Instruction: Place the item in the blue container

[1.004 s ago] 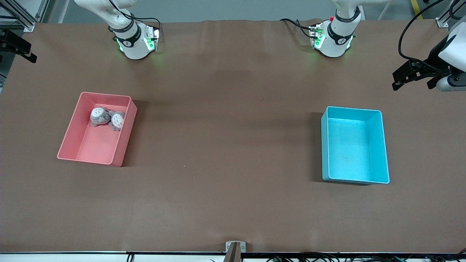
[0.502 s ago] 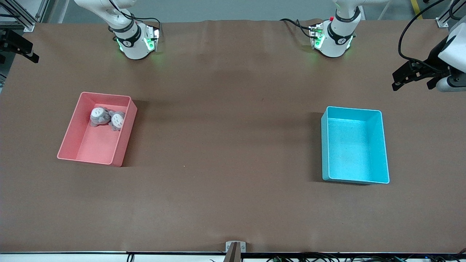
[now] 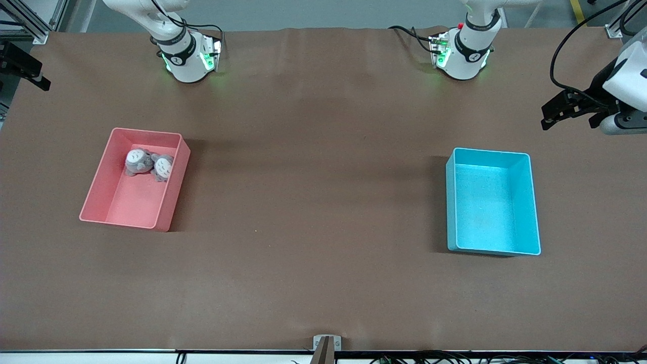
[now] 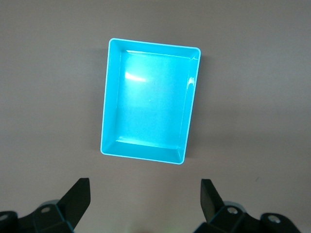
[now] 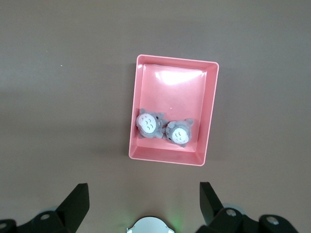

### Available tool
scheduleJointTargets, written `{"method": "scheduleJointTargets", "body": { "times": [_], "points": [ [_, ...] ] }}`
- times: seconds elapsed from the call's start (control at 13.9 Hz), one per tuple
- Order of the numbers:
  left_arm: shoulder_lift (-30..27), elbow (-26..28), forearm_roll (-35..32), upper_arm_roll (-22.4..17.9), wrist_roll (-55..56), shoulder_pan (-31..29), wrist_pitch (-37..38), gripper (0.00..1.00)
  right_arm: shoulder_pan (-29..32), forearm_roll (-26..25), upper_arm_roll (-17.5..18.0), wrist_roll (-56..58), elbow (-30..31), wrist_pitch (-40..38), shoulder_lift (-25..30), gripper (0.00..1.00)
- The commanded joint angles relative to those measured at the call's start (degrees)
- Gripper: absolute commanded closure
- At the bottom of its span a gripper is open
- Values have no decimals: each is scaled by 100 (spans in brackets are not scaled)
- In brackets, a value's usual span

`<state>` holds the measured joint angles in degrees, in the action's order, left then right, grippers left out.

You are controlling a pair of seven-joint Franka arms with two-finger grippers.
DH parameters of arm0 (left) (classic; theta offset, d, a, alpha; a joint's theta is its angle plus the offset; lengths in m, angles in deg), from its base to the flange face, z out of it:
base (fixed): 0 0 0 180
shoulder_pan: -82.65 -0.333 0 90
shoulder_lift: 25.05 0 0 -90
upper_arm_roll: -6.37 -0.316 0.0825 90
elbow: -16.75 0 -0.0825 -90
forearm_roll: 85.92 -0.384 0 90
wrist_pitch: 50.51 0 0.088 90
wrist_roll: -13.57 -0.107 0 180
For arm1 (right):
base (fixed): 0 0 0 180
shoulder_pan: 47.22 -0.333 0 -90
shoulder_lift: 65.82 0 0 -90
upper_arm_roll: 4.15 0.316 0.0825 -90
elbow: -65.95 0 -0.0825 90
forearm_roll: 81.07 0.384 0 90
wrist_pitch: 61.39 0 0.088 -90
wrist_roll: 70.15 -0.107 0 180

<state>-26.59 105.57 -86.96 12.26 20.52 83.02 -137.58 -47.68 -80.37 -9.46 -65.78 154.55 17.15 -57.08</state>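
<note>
The blue container (image 3: 488,151) stands empty toward the left arm's end of the table, and the left wrist view looks down into the same blue container (image 4: 146,155). Two grey-and-white plush toys (image 3: 137,162) (image 3: 163,167) lie side by side in a pink bin (image 3: 144,132) toward the right arm's end. The right wrist view shows those toys (image 5: 150,124) (image 5: 179,132) in that pink bin (image 5: 165,160). My left gripper (image 3: 548,117) (image 4: 146,187) hangs high and open, holding nothing. My right gripper (image 3: 35,76) (image 5: 144,189) is high at the other table end, open and holding nothing.
A brown cover (image 3: 313,202) spans the table between the two bins. The arm bases (image 3: 187,55) (image 3: 462,55) stand at the edge farthest from the front camera. A small metal bracket (image 3: 326,344) sits at the nearest edge.
My left gripper has barely moved. My right gripper has barely shifted. The bins and toys have not moved.
</note>
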Motion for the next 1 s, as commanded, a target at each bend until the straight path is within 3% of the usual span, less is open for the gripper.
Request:
{"method": "scheduleJointTargets", "body": {
  "times": [0.0, 0.5, 0.79, 0.93],
  "points": [
    [22, -94, -98, 26, -18, -2, 112, 0, 2, -70, -13, 82, 17, 3, 84, 0],
    [22, -50, -89, 26, -27, -20, 103, 0, 2, -88, -101, 73, 17, 21, 23, 0],
    [31, -50, -89, 26, -27, -20, 94, 0, 107, -123, -171, 64, 60, 669, -679, 0],
    [31, -41, -89, 26, -27, -20, 86, 0, 125, -167, -215, 81, 26, 873, -1284, 0]
  ]
}}
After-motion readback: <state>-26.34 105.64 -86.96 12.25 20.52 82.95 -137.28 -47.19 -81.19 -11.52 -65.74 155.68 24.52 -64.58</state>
